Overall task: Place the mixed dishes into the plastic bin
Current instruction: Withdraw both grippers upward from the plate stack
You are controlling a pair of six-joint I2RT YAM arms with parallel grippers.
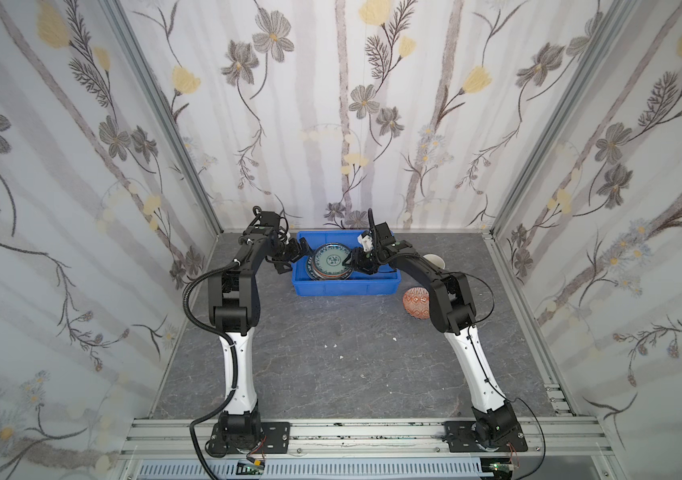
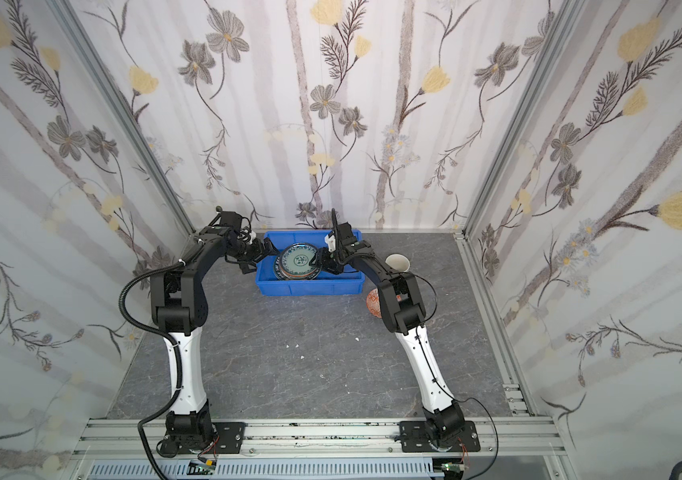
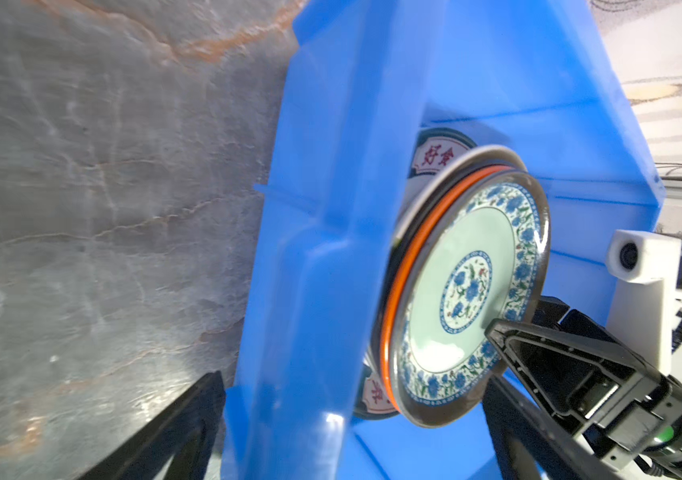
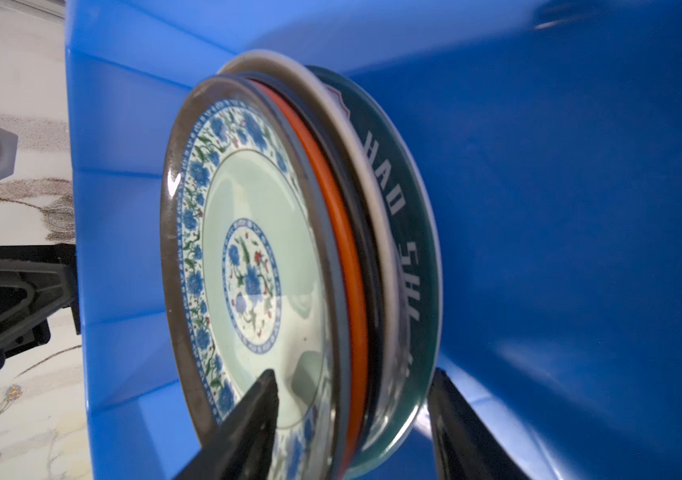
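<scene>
Right gripper (image 1: 351, 265): jaws about half apart, reaching into the plastic bin (image 1: 343, 287) from its right end and straddling the edge of the plate stack. One finger (image 4: 248, 428) lies on the face of the teal patterned plate (image 1: 332, 261), which tops the stack; the other finger (image 4: 460, 424) sits just beyond the dark green bottom plate (image 4: 410, 232). Can't tell if it's actually clamped.

Left gripper (image 1: 291, 258): jaws fully apart, holding nothing, at the bin's left end wall. One finger (image 3: 173, 432) shows outside that wall, over the desk (image 1: 331, 353).

The stack lies in the bin's left half, between the two grippers. Under the teal plate are an orange-rimmed plate (image 4: 347, 266), a cream one, then the green.

Not in the bin: the small orange-patterned bowl (image 1: 416, 302) is on the desk near the bin's front right corner. The mug (image 1: 436, 261) is off the bin's right end, partly hidden by the right arm.
</scene>
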